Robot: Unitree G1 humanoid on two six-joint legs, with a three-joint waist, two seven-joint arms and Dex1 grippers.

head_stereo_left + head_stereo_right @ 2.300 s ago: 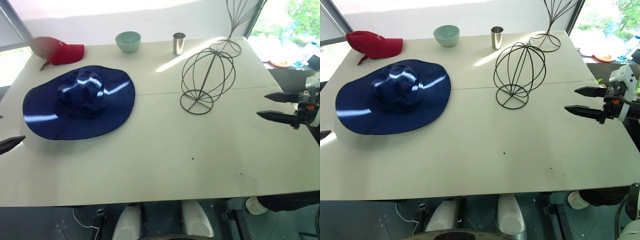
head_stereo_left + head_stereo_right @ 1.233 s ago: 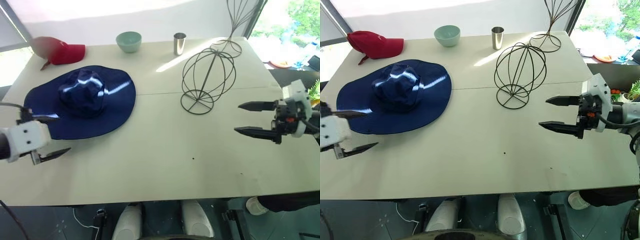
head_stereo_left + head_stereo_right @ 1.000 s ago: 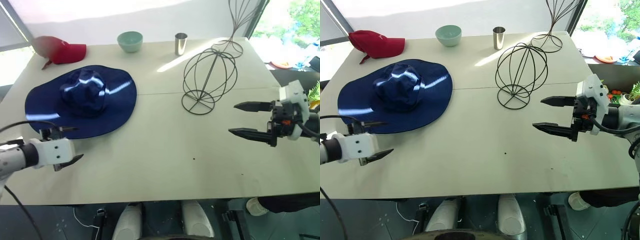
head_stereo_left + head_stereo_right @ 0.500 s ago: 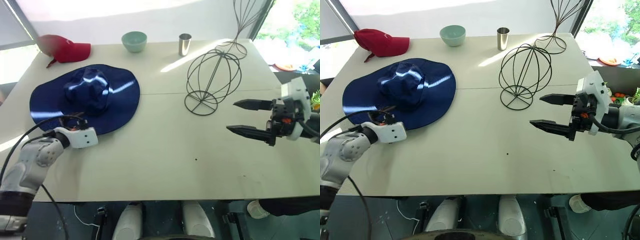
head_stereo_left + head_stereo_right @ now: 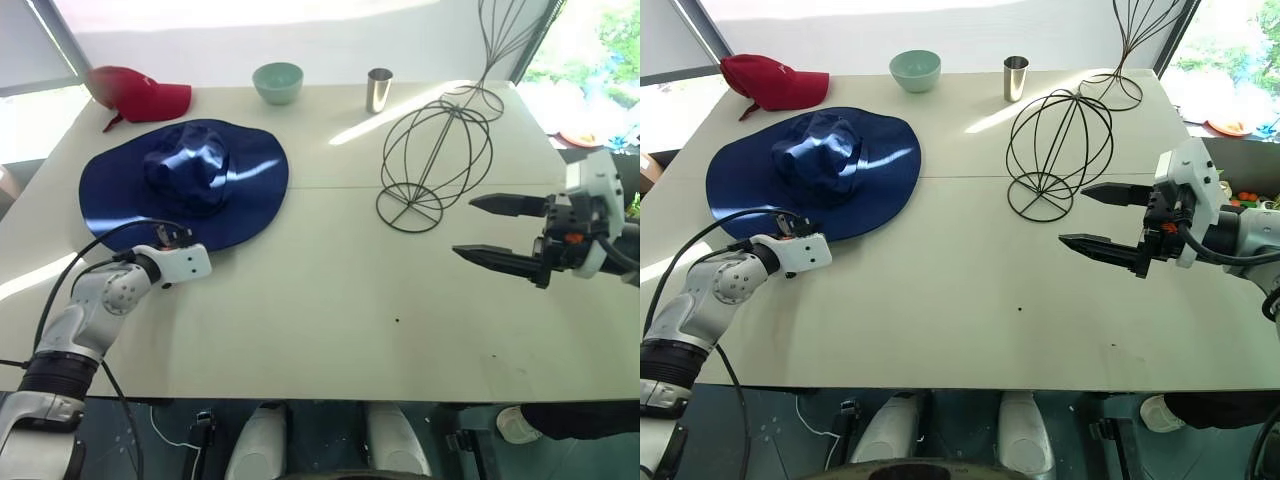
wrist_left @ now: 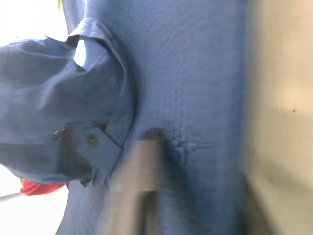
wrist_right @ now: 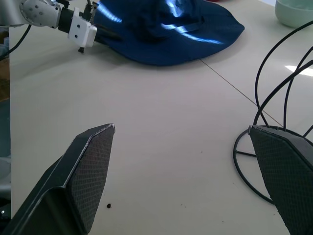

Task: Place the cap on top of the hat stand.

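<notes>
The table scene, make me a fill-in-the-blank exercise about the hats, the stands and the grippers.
1. The left gripper is at the brim of the ____ sun hat.
2. The right gripper hovers with its jaws ____.
3. The globe-shaped hat stand has ____ on it.
4. The red baseball cap lies on the ____.

Missing words: navy blue; open; nothing; table

Cap [image 5: 185, 182] navy blue; hat stand [image 5: 435, 165] dark wire; baseball cap [image 5: 140, 95] red; bowl [image 5: 277, 81] pale green.
</notes>
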